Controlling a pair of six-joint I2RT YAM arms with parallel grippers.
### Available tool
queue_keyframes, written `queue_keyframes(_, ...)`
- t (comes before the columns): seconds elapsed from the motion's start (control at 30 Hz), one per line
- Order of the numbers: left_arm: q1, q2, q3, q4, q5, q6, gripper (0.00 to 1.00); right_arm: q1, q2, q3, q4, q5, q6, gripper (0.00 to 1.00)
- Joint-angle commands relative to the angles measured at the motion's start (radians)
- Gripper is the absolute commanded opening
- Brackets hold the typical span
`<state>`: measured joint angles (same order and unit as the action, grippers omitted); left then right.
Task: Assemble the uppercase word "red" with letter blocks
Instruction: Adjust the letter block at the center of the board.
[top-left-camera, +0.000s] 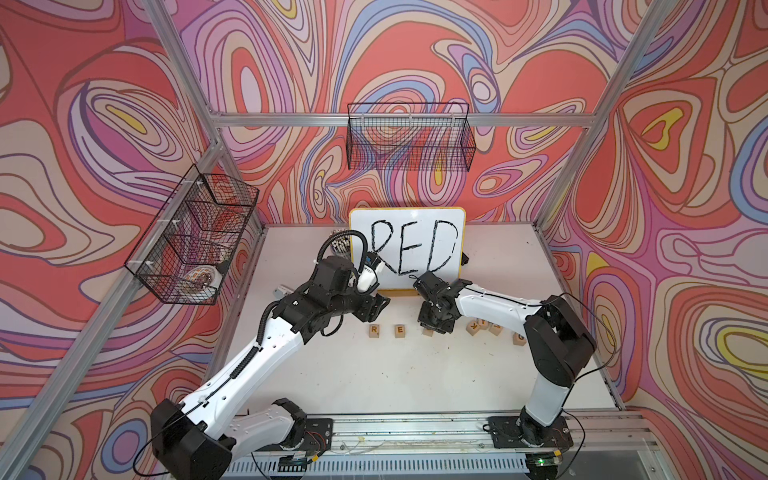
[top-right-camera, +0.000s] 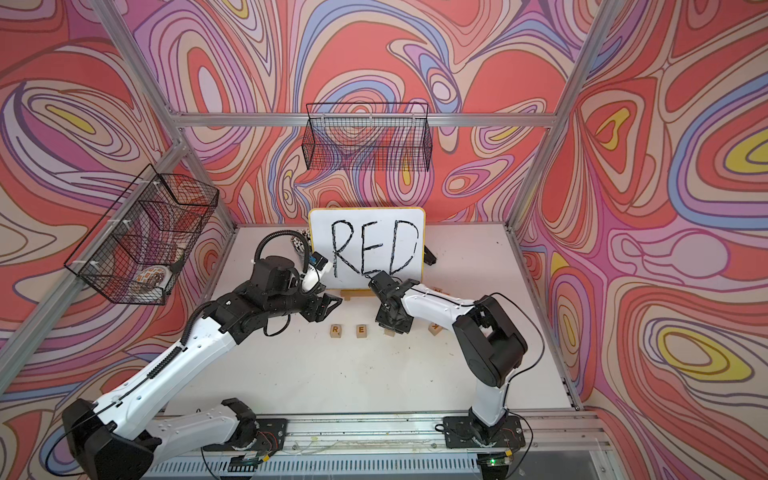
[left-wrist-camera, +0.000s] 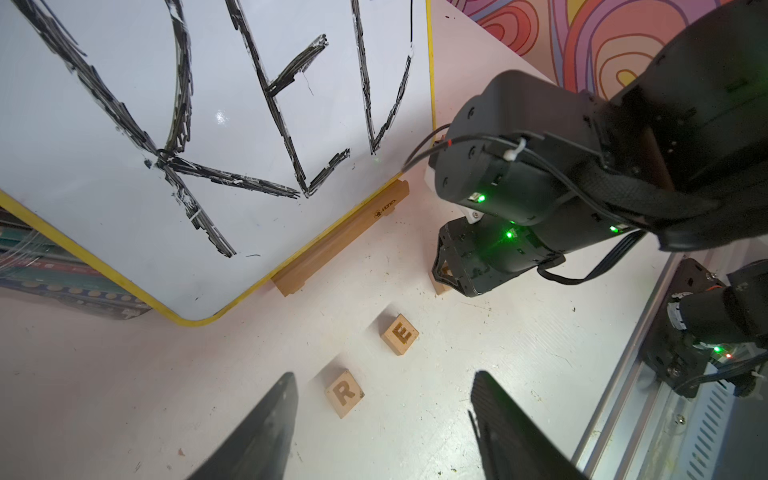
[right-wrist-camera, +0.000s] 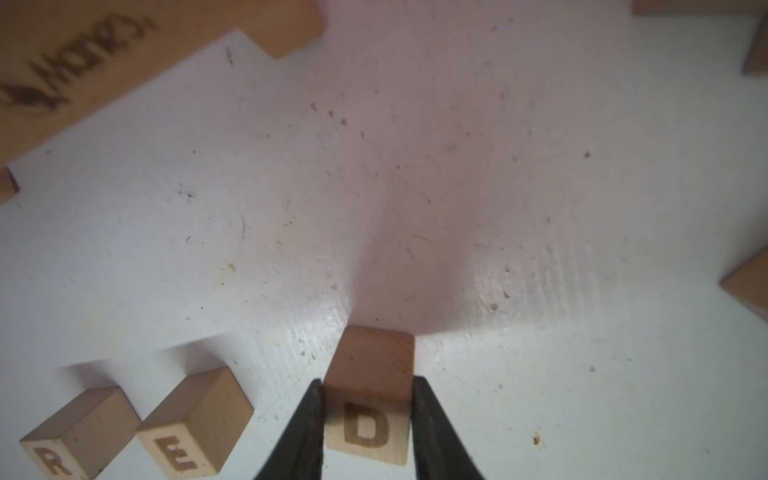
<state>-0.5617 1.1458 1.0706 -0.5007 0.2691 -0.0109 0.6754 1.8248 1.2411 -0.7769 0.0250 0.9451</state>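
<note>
We've got three little light-wood cubes here, dark orange-brown capitals facing up. The R block (top-left-camera: 374, 330) and E block (top-left-camera: 400, 331) sit flat on the white table (top-left-camera: 374, 374), side by side with a small gap. The D block (right-wrist-camera: 368, 411) comes next after E, pinched in the right gripper (right-wrist-camera: 366, 384).

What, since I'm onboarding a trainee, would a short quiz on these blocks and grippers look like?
1. True or false: the right gripper is shut on the D block.
2. The left gripper is: A) open, holding nothing; B) shut on a block; C) shut on nothing.
3. Which block lies between the R block and the D block?
Key: 1 true; 2 A; 3 the E block.
</note>
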Motion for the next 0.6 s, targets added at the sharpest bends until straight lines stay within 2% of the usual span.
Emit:
queue_keyframes(0.0,0.003,-0.009,-0.003,-0.005,0.006,0.011,0.69,0.0,0.043,0.088,-0.126,0.055,-0.167,0.28)
queue_keyframes(0.23,0.002,-0.011,-0.003,-0.005,0.003,0.012,0.69,-0.001,0.093,0.151,-0.158,0.029,-0.29,0.28)
queue_keyframes(0.57,0.002,-0.007,-0.003,-0.004,0.005,0.011,0.69,0.01,0.093,0.12,-0.109,-0.035,-0.295,0.29)
